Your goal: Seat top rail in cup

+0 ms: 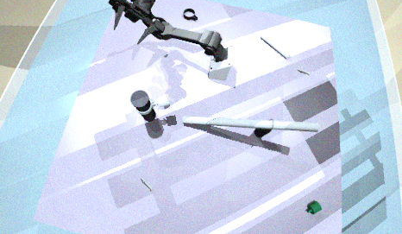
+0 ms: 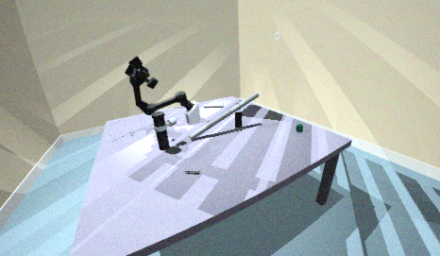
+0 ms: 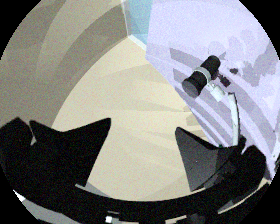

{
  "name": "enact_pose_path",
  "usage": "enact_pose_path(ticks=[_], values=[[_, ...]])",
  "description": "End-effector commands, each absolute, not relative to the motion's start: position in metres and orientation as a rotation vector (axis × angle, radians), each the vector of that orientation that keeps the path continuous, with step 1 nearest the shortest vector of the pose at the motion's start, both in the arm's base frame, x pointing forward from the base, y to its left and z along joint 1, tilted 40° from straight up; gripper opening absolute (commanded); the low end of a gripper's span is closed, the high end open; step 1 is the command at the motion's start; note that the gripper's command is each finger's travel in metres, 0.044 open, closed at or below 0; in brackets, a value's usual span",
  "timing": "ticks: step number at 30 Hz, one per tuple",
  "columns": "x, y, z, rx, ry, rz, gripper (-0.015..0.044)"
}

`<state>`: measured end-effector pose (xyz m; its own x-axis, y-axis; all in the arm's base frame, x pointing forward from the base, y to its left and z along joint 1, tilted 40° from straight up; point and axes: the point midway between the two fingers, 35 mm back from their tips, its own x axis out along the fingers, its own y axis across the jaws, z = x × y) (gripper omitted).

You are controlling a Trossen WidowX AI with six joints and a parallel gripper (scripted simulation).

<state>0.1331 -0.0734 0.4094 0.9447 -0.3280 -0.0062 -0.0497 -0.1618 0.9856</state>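
The white rail (image 1: 233, 123) (image 2: 222, 117) (image 3: 235, 117) slants through the loop cap on the short black post (image 1: 262, 131) (image 2: 238, 119). Its end nearer the big post is low, at the table top. The big black post (image 1: 148, 115) (image 2: 162, 140) (image 3: 210, 65) stands upright. The brace band (image 1: 147, 110) (image 2: 160, 128) (image 3: 203, 75) rings its upper part. The white rail-end cup (image 1: 162, 102) (image 2: 172, 122) (image 3: 217, 93) sticks out from the band, apart from the rail end. My gripper (image 1: 127, 35) (image 3: 144, 125) is open and empty, high and well away from the rail.
A black ring clamp (image 1: 189, 14) lies beyond the arm. A thin rod (image 1: 274, 47) (image 2: 213, 106) lies behind the rail. Small pins (image 1: 303, 72) (image 1: 146, 185) and a green part (image 1: 314, 207) (image 2: 299, 128) lie on the table. The arm's white base (image 1: 221, 72) stands near the rail.
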Motion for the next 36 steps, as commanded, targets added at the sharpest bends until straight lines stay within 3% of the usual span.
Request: enact_pose_path(ticks=[1, 14, 28, 36], values=[[0.134, -0.071, 0.409, 1.708, -0.282, -0.253, 0.0426], [0.223, 0.054, 0.335, 0.550, 0.156, -0.474, 0.0440], [0.290, 0.072, 0.158, -0.504, 0.913, -0.498, 0.0440], [0.291, 0.070, 0.149, -0.547, 0.957, -0.490, 0.0440]])
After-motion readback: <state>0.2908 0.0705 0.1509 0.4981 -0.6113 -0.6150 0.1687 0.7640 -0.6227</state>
